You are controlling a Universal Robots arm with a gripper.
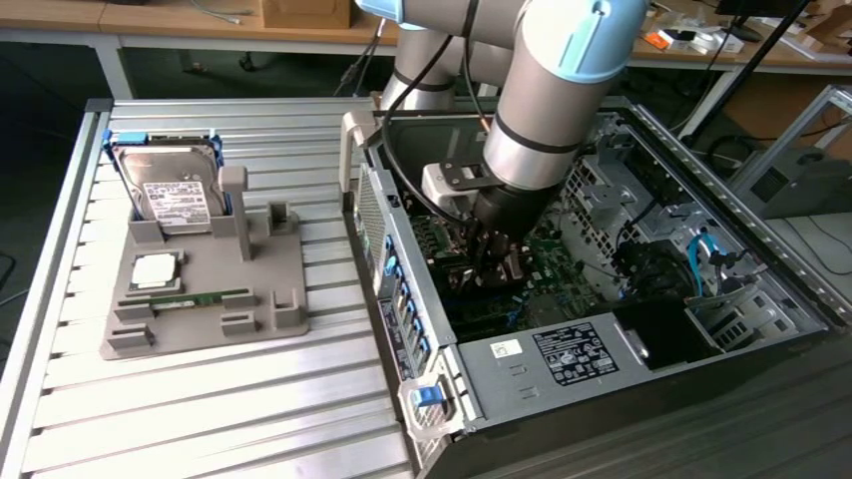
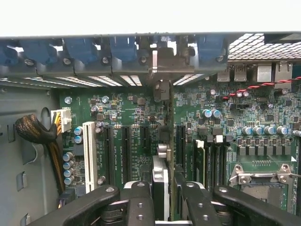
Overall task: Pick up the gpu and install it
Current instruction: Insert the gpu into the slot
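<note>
My gripper (image 1: 488, 267) reaches down into the open computer case (image 1: 600, 361), low over the green motherboard (image 2: 127, 110). In the wrist view its black fingers (image 2: 141, 203) are shut on the gpu (image 2: 166, 141), a thin dark card seen edge-on between them. The card runs over the row of black expansion slots (image 2: 126, 153). Its bracket end (image 2: 162, 63) lies at the case's rear wall, among the blue slot latches (image 2: 123, 49). Whether the card's edge sits in a slot I cannot tell. In the exterior view the gpu (image 1: 472, 283) is a dark shape under the fingers.
A grey fixture plate (image 1: 273, 309) lies at the exterior view's left on the slatted table, bearing a silver hard drive (image 1: 174, 190), a processor chip (image 1: 154, 267) and a green memory stick (image 1: 187, 297). Inside the case are a white slot (image 2: 89, 155), a cable bundle (image 2: 33, 132) and a CPU socket (image 2: 261, 181).
</note>
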